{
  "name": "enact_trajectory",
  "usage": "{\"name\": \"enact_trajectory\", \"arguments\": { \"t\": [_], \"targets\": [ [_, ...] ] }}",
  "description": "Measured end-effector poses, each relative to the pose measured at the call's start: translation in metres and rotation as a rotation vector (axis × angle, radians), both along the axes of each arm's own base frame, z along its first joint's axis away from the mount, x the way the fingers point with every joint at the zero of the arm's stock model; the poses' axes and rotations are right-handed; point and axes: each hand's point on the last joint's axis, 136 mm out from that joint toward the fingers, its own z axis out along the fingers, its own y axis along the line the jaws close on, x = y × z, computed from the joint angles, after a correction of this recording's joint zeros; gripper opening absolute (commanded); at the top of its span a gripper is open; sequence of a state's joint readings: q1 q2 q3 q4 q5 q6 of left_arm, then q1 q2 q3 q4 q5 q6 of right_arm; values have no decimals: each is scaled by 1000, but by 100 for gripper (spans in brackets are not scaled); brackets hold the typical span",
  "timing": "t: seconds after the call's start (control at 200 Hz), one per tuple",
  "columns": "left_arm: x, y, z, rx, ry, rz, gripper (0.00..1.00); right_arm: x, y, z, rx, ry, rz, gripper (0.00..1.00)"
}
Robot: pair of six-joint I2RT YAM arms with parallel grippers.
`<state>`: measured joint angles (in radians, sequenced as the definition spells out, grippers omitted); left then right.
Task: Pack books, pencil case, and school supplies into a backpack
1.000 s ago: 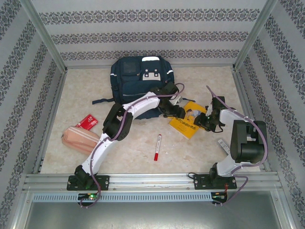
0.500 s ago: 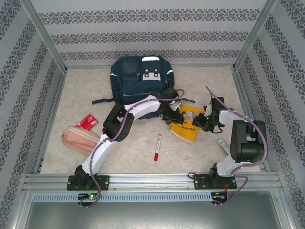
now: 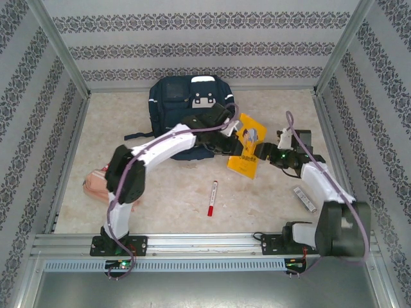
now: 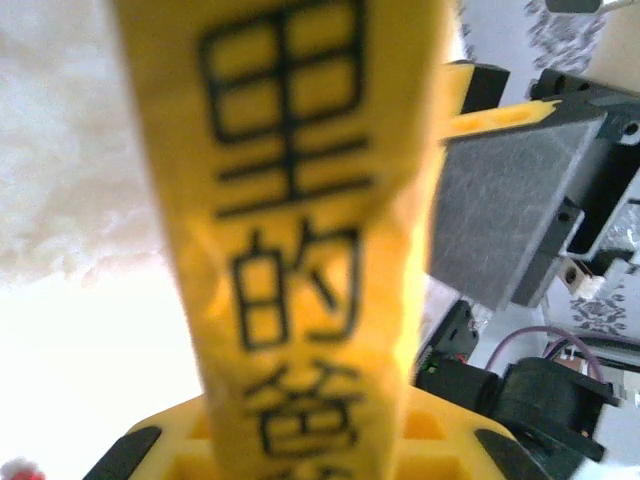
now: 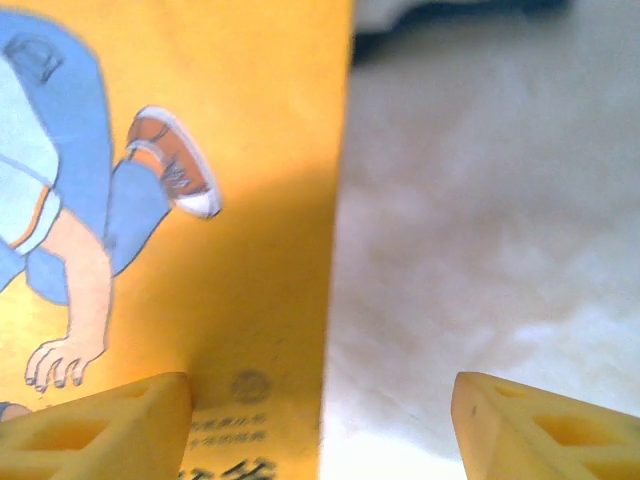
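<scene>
**Top external view.** The left arm stretches across the tabletop (image 3: 167, 192). Its left claw (image 3: 231, 142) is closed on the near-left edge of the yellow book (image 3: 246, 149). The book is tilted up off the surface, just in front and to the right of the navy backpack (image 3: 176, 96). The right claw (image 3: 275, 154) sits at the book's right side with its jaws apart. The backpack lies against the far wall. A red-capped marker (image 3: 212, 197) lies alone near the middle of the tabletop, well apart from the book. The peach-pink pencil case (image 3: 95, 183) rests at the left, partly hidden behind the left arm's elbow.

**Left wrist view.** The yellow book (image 4: 300, 200) rises straight up out of the left claw (image 4: 310, 445). It shows a narrow band with bold black characters, and the yellow fingers (image 4: 190, 445) press in on both sides.

**Right wrist view.** The right claw (image 5: 320, 425) stands wide open and grips nothing. The yellow book (image 5: 200, 250) shows a cartoon figure in blue with an orange shoe. It lies beyond the left-hand finger (image 5: 110, 425), and its straight edge runs through the gap. Pale tabletop (image 5: 500, 250) shows past the other finger.
</scene>
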<state>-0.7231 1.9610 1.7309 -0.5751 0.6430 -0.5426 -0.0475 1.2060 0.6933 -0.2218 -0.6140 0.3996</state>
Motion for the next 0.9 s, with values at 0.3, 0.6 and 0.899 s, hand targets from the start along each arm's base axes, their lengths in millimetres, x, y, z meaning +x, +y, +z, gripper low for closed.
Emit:
{"name": "enact_trajectory", "arguments": {
  "t": [0.3, 0.6, 0.899],
  "targets": [
    [-3, 79, 98, -176, -211, 140, 0, -4, 46, 109, 314, -335, 175, 83],
    [-19, 100, 91, -245, -157, 201, 0, -26, 124, 126, 504, -251, 451, 91],
    [4, 126, 105, -302, -219, 393, 0, -21, 130, 100, 526, -164, 312, 94]
  ]
}}
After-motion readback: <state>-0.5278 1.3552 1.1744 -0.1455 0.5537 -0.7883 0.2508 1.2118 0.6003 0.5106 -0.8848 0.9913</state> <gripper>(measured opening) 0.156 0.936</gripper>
